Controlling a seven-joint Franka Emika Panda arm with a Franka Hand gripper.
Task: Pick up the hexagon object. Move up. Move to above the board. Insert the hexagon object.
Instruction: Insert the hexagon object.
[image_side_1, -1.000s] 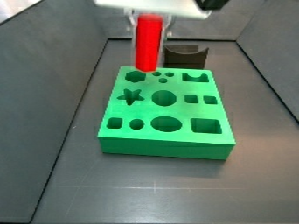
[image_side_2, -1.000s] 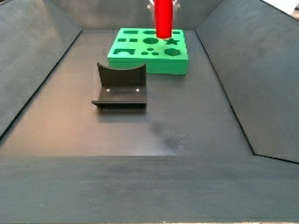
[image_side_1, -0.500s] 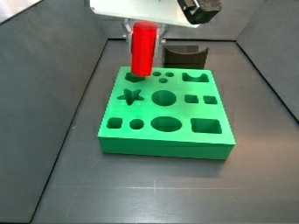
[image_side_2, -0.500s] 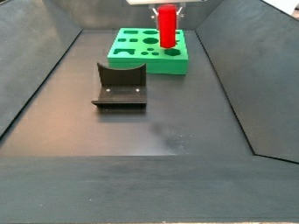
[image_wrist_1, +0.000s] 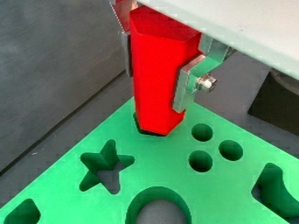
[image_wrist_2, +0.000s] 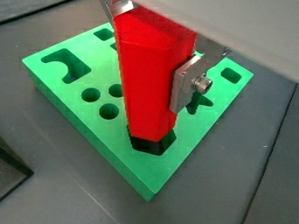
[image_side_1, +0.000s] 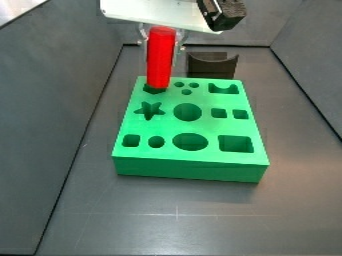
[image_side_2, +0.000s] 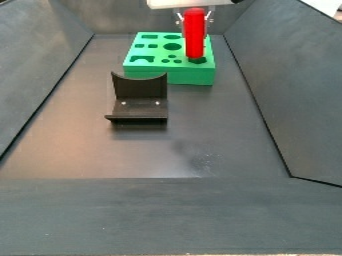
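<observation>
Even, soft overhead light, faint shadows, mild sheen on the dark floor (image_side_2: 187, 150); small, slightly soft pictures.

Tall bright red hexagon object (image_wrist_2: 149, 79) stood upright, lower end just above a corner hole of the large bright green square board (image_wrist_2: 70, 87), clamped between the gripper (image_wrist_2: 158, 61) plates.

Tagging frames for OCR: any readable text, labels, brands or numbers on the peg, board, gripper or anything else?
None: no view shows any readable text.
Bright red hexagon peg: plain faces.
Bright green board with shaped holes: cut-outs only, no print.
Gripper, shut on the peg, whose lower end is just above a hole at the board's corner: bare silver finger plate and a screw, unmarked.
Dark fixture: unmarked.
</observation>
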